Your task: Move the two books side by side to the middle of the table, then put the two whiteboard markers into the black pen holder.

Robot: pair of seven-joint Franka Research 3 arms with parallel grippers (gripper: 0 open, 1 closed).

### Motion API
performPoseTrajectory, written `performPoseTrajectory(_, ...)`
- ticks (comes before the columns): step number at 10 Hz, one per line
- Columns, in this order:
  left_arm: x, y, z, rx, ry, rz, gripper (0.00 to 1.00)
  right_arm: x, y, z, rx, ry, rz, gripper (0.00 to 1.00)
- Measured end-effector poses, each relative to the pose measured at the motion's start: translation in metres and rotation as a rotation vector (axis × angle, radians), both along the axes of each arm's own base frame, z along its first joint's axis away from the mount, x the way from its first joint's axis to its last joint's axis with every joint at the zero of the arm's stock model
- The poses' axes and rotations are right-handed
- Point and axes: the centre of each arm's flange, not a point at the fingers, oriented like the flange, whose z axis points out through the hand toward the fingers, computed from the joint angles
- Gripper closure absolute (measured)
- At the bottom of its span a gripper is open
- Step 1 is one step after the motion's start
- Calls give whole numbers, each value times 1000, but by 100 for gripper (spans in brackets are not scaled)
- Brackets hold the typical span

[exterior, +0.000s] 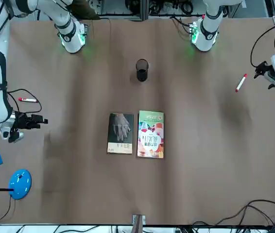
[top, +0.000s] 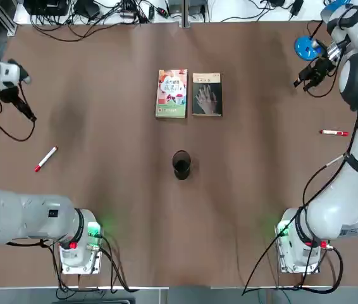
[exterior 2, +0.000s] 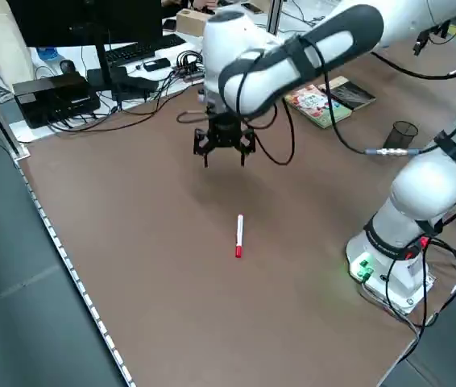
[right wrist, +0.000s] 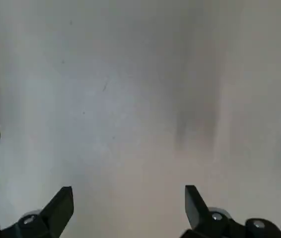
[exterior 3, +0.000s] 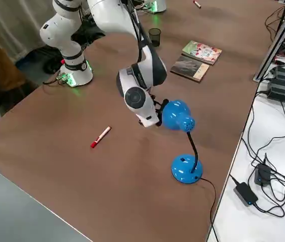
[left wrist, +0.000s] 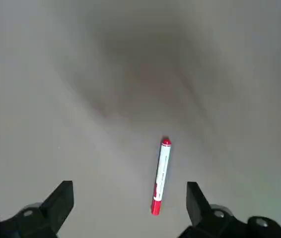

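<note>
Books (top: 188, 94) sit paired mid-worktop (top: 103, 76); markers (top: 45, 158) at 9 and 3 o'clock of cup (top: 181, 164); both pincers (top: 22, 104) wide open, empty.

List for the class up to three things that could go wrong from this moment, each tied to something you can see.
1. Both markers lie flat on the table; the left marker may roll away from the open left gripper.
2. The right gripper hangs close to the blue lamp, so reaching for the right marker might knock it.
3. The black pen holder is narrow and light-looking; an off-centre drop could tip it.
</note>
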Motion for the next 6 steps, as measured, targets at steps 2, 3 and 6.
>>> performPoseTrajectory(2,-15,5,-37,20,4,-72,0,-18,-12,10,-82,13,-177,1)
performPoseTrajectory(3,-28,18,-57,39,-4,-115,0,-30,-21,15,-127,22,-254,1)
performPoseTrajectory(6,-57,40,-120,114,15,-227,4,-56,-71,42,-243,-41,-422,1)
